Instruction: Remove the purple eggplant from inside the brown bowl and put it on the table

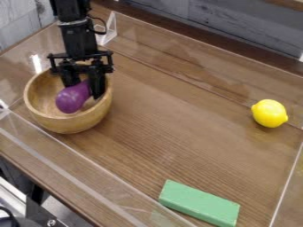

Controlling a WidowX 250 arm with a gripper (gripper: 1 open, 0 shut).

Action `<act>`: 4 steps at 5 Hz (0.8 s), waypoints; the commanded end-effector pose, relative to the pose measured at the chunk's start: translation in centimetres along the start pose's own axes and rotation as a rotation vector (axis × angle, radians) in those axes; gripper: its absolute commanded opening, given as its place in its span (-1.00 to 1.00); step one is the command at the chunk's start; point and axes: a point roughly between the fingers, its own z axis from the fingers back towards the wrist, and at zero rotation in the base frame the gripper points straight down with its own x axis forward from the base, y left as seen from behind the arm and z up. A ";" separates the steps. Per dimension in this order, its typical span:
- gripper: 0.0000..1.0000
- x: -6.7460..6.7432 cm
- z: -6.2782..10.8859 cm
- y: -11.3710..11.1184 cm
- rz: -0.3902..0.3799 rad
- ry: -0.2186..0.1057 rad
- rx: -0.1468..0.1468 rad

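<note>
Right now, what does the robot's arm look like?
The arm is black all over, a thin upright column made of blocky stacked parts. At the bottom a wider black crossbar carries the gripper, with slim black fingers hanging down like prongs. No coloured markings are visible.

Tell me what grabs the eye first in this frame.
The black end effector at upper left, reaching down into the wooden bowl and shut on the purple eggplant inside it. After that, the yellow lemon alone at the right edge of the table, and the green block near the front wall.
</note>
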 end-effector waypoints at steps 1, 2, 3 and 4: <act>-1.00 0.0 3.5 -0.7 -0.005 -0.105 0.012; -1.00 -0.3 4.1 -1.1 -0.005 -0.106 0.003; -1.00 -0.5 4.2 -1.3 -0.004 -0.103 -0.003; -1.00 -0.7 4.3 -1.6 -0.003 -0.101 -0.008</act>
